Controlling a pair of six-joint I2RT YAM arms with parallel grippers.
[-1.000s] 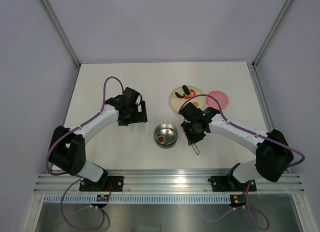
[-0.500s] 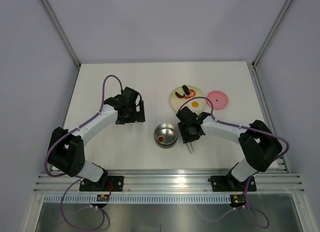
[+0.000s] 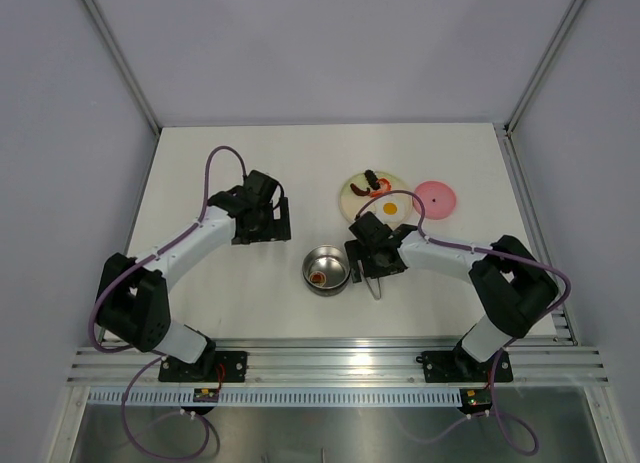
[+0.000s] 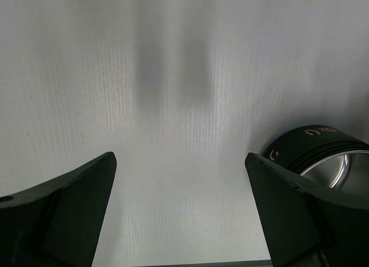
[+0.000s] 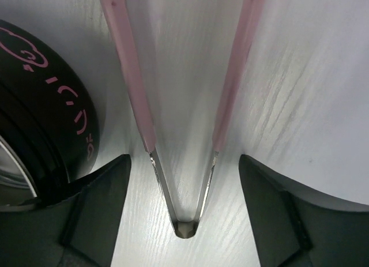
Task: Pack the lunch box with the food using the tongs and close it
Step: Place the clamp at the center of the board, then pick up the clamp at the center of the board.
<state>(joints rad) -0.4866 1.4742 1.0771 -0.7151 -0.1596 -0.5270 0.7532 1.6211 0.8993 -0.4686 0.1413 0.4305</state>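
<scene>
The lunch box point(image 3: 340, 257), a small steel bowl, stands mid-table with a small brown-red food piece point(image 3: 319, 278) inside. Its dark outer wall with pink writing shows in the right wrist view point(image 5: 52, 128) and the left wrist view point(image 4: 311, 143). Just right of the bowl, the pink tongs point(image 3: 374, 286) lie on the table. My right gripper point(image 3: 372, 261) point(image 5: 183, 163) is open, and the tongs' arms point(image 5: 138, 94) rest between its fingers without touching either. My left gripper point(image 3: 265, 235) point(image 4: 180, 163) is open over bare table, left of the bowl.
A cream plate point(image 3: 347, 191) at the back carries a dark red sausage piece point(image 3: 377, 190) and a fried egg point(image 3: 389, 210). The pink lid point(image 3: 436, 197) lies flat to the plate's right. The table's white surface runs to walls on three sides.
My right gripper has opened and let go of the tongs, which now lie on the table. The right arm has drawn left, close beside the bowl. The left arm has barely moved.
</scene>
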